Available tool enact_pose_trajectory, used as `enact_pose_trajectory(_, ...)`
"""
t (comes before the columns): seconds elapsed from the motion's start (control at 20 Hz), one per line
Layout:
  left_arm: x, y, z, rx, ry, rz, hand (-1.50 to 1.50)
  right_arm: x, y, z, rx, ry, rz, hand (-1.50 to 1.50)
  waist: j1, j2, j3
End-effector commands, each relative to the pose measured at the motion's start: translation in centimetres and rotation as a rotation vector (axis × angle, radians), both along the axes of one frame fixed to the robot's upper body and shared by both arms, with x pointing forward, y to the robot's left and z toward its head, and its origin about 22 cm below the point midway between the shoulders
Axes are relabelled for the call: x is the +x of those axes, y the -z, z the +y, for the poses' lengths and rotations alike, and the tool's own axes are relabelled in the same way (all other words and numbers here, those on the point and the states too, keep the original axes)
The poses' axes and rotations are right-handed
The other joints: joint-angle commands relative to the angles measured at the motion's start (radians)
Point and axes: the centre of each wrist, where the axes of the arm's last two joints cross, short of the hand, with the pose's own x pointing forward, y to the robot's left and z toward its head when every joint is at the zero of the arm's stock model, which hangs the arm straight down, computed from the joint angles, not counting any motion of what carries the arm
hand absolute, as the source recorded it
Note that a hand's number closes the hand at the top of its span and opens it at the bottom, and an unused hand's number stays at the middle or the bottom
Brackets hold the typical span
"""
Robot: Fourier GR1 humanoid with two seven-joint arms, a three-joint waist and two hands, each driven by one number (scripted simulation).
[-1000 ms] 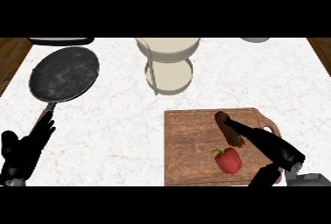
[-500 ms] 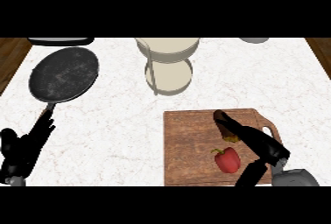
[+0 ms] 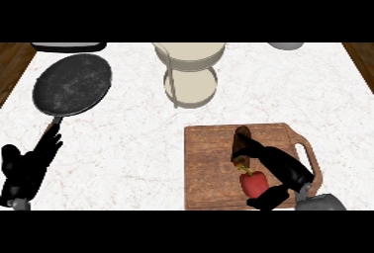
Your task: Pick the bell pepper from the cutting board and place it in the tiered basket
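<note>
A red bell pepper [image 3: 254,182] with a green stem lies on the wooden cutting board [image 3: 211,163] at the lower right. My right hand [image 3: 281,165] reaches over the board with its fingers stretched past the pepper's far side and its thumb below the pepper; the fingers are straight, not curled round it. The cream tiered basket [image 3: 190,71] stands at the back centre of the counter. My left hand [image 3: 25,170] rests open at the lower left edge, fingers up.
A black frying pan [image 3: 71,89] lies at the back left, its handle pointing toward my left hand. A dark object [image 3: 68,47] and a grey bowl [image 3: 286,45] sit at the far edge. White marble counter spans the middle.
My right hand has moved left toward the pepper and its fingers have lowered beside the pepper. The pepper and left hand have stayed put.
</note>
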Motion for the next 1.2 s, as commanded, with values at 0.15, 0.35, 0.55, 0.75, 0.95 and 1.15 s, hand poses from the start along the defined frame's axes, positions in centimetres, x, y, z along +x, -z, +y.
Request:
enact_pose_trajectory(0.15,0.0,0.3,0.1,0.020,-0.006,0.003,0.00,-2.0,0.8,1.6,0.066,0.013,-0.050,1.50,0.000,0.012,0.009)
enact_pose_trajectory(0.35,-0.6,1.1,1.0,-0.006,0.002,0.011,0.00,-2.0,0.8,-0.8,0.087,0.068,-0.084,1.50,-0.001,0.012,0.009)
enact_pose_trajectory(0.55,-2.7,0.9,-0.6,-0.014,0.007,0.005,0.00,-1.0,-2.5,-2.4,0.114,0.154,-0.141,1.50,0.002,0.011,0.009)
enact_pose_trajectory(0.75,-1.0,-0.9,0.4,0.007,0.029,0.008,0.00,-1.1,-5.6,7.3,0.029,0.304,-0.270,1.50,0.021,0.007,0.005)
enact_pose_trajectory(0.95,-0.4,-1.0,-0.4,0.015,0.056,0.008,0.00,0.1,-6.7,9.5,-0.127,0.350,-0.348,1.50,0.081,-0.004,-0.013)
enact_pose_trajectory(1.15,0.0,-0.9,-0.8,0.010,0.075,0.018,0.00,0.5,-9.0,11.9,-0.183,0.473,-0.484,1.50,0.085,-0.007,-0.010)
